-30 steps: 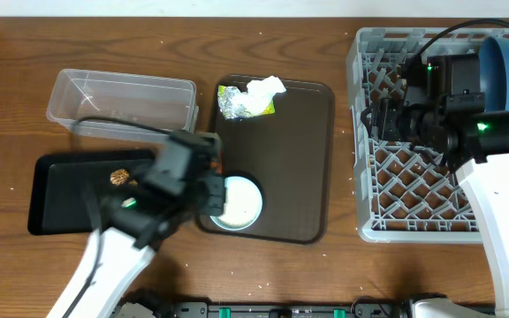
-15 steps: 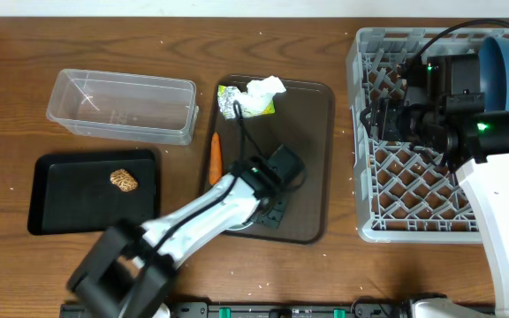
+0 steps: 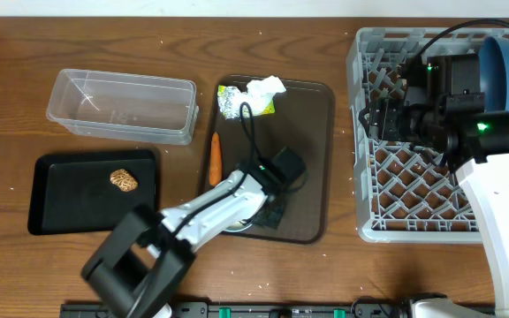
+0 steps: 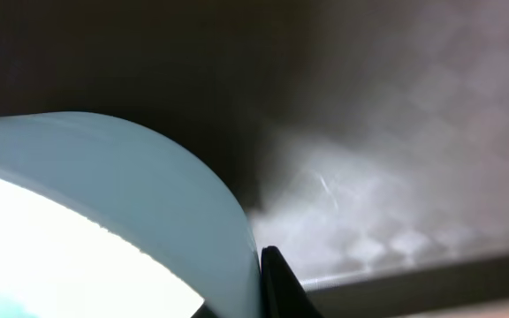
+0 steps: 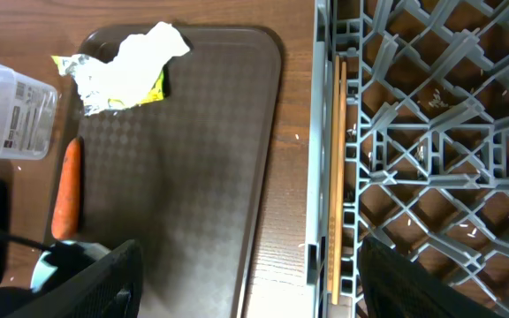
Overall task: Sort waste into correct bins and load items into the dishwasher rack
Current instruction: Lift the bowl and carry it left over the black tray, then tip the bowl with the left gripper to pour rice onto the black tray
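The white bowl (image 4: 140, 199) has its rim between the left jaws.

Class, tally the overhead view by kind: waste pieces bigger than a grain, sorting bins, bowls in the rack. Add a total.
Waste pieces: 4 (tissue, foil wrapper, carrot, brown lump)
Bins: 2 (clear tub, black tray)
Bowls in the rack: 1 (dark blue bowl)
Total: 7

The table (image 3: 25, 106) is of dark reddish-brown wood, its grain runs from 9 to 3 o'clock, and it fills almost the whole overhead view. At 12 o'clock, beyond its far edge, lies a narrow pale strip (image 3: 193, 5), wall or floor I cannot tell. The light is even, with soft shadows only.
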`<state>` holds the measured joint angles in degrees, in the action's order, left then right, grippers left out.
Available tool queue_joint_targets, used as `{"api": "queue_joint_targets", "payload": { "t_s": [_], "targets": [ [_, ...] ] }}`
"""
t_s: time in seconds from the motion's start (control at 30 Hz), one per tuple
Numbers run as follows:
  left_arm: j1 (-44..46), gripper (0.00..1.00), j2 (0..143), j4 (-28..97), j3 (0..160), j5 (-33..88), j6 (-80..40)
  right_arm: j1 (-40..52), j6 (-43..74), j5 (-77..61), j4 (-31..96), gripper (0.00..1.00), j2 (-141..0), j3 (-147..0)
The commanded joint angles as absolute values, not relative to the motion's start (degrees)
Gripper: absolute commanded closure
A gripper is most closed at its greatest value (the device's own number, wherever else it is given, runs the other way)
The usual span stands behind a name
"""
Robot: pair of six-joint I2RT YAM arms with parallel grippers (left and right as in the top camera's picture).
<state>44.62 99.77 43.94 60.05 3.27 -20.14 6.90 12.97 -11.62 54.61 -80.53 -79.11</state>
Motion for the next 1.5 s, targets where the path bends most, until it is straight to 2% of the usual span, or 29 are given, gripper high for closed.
{"api": "queue_joint_targets", "payload": {
  "t_s": [0.0, 0.17, 0.33, 0.57, 0.73, 0.9, 1.17, 1.3, 1.47],
  "targets": [
    [42.6, 0.94, 90.0, 45.0, 62.3, 4.1, -20.4, 7.4, 13.2, -11.8, 54.7, 0.27, -80.9, -79.8],
    [36.7, 0.94, 76.4, 47.5, 62.3, 5.0, -20.4, 7.4, 13.2, -11.8, 54.8, 0.27, -80.9, -79.8],
    [26.8, 0.94, 67.5, 50.3, 62.1, 8.5, -18.2, 7.4, 13.2, -11.8, 55.1, 0.27, -80.9, -79.8],
    [18.2, 0.94, 62.8, 55.2, 62.1, 6.4, -13.8, 7.4, 13.2, -11.8, 55.1, 0.27, -80.9, -79.8],
    [7.4, 0.94, 62.7, 56.9, 62.0, 8.5, -11.7, 7.4, 13.2, -11.8, 55.3, 0.27, -80.9, -79.8],
    [-9.3, 0.94, 62.7, 54.7, 60.2, 25.2, -2.3, 7.4, 13.2, -11.8, 55.9, 0.27, -80.9, -79.8],
    [-39.2, 0.94, 65.3, 48.2, 51.8, 68.3, 14.1, 7.4, 13.2, -11.8, 56.2, 0.27, -80.9, -79.8],
    [-48.2, 0.94, 68.4, 45.2, 46.4, 81.0, 20.1, 7.4, 13.2, -11.8, 56.4, 0.27, -80.9, -79.8],
    [-54.7, 0.94, 73.1, 44.6, 42.7, 90.1, 27.3, 7.4, 13.2, -11.8, 56.6, 0.27, -80.9, -79.8]
  ]
}}
